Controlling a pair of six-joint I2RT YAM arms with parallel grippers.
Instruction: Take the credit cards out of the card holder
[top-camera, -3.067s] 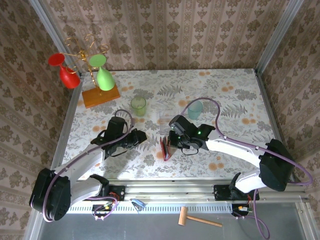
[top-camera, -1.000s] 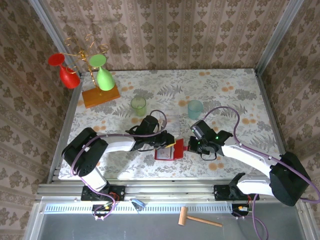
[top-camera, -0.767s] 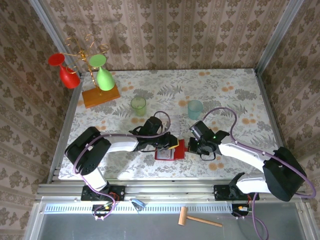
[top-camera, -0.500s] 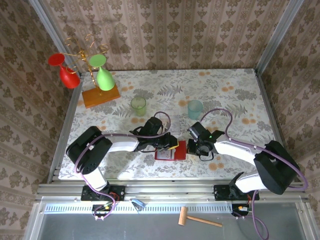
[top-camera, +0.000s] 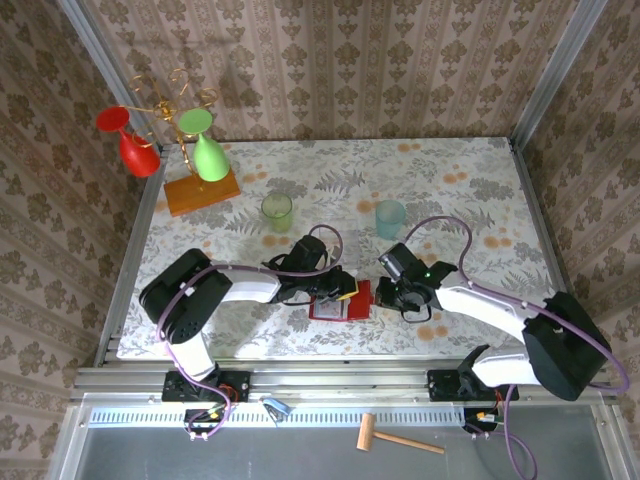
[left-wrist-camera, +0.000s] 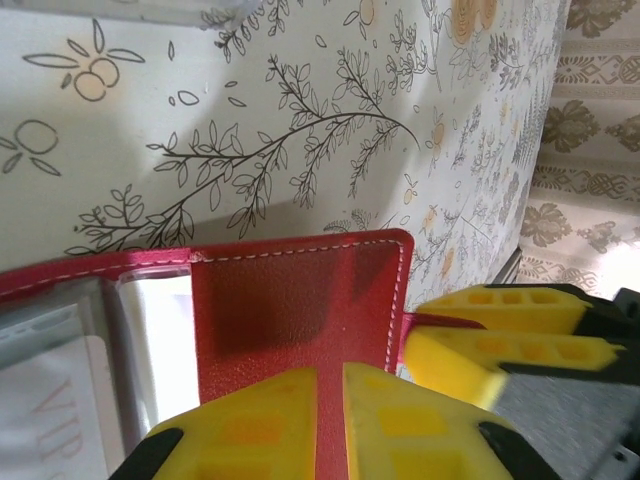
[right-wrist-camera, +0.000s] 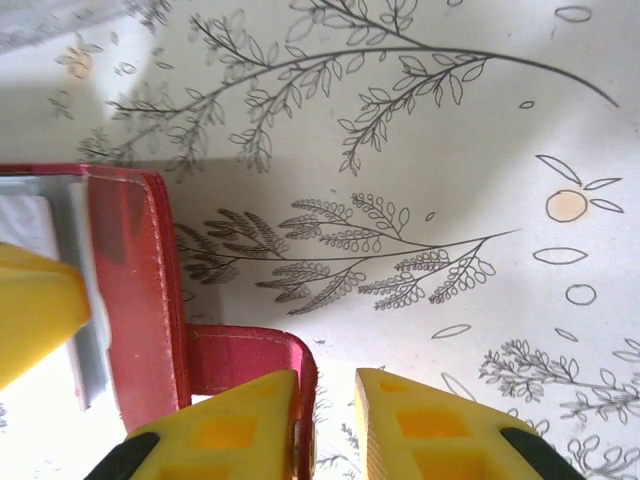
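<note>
Holding slightly open left gripper over card holder (left-wrist-camera: 290, 310) flap, straddling tab (right-wrist-camera: 250, 358) with barely-parted right gripper (right-wrist-camera: 327, 400), credit cards (left-wrist-camera: 50, 420) just left.

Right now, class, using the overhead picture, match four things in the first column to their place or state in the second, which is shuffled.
Things:
1. card holder
2. green cup
3. mallet
4. red glass

Places or states:
A. hanging from the rack
B. lying open on the table
C. standing upright on the table
D. lying off the table, on the near ledge

Pairs: 1-B, 2-C, 3-D, 4-A
</note>
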